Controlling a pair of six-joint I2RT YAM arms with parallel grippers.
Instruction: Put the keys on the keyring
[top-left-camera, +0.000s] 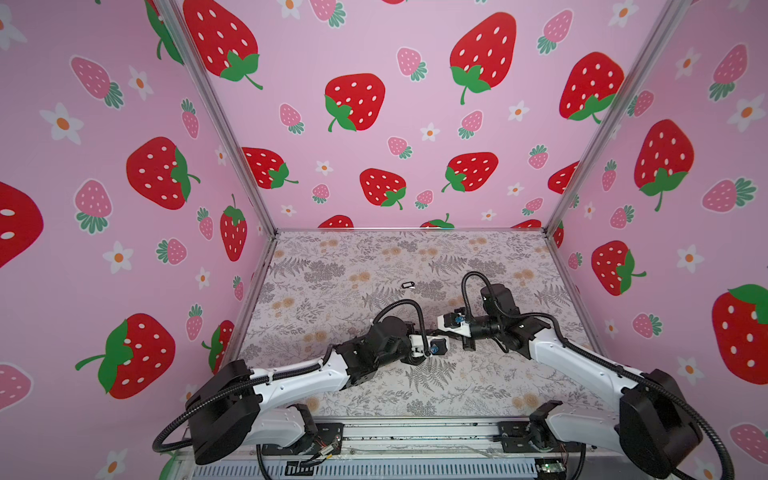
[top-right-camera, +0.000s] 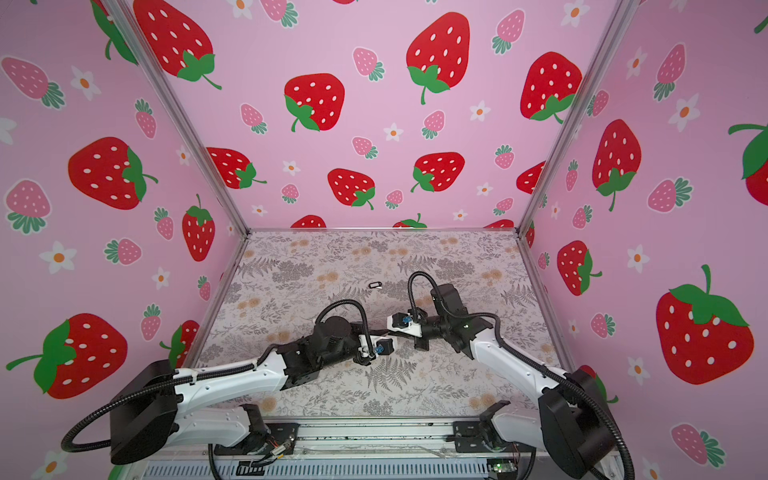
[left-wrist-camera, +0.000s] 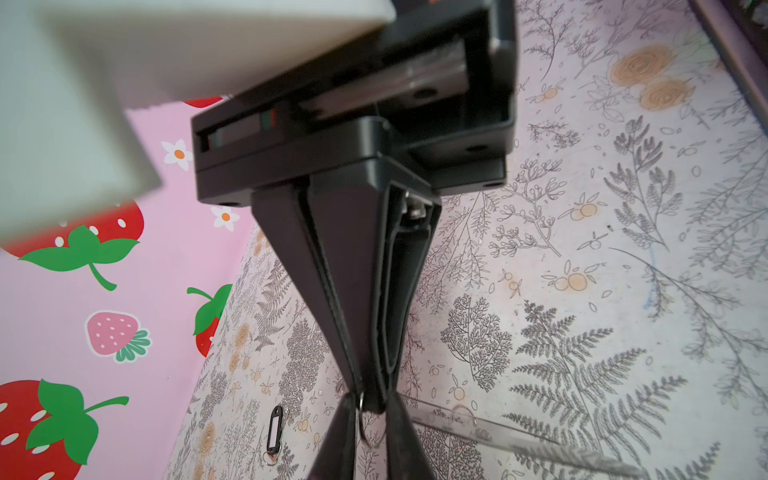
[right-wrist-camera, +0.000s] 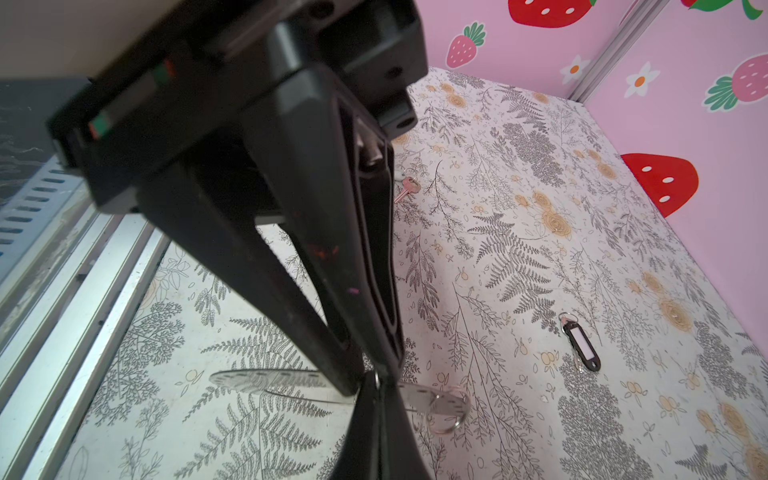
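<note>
Right gripper (right-wrist-camera: 376, 380) clamps keyring (right-wrist-camera: 266, 380): flat clear narrow strip, wire loops (right-wrist-camera: 446, 415); left gripper (left-wrist-camera: 372, 401): hold unclear.

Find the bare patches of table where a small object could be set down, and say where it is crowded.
Free: the far strip of table between the back wall and the tag; the near strip between the arms and the front rail. Crowded: the middle, where left end effector and right end effector meet at the keyring, a key nearby.
</note>
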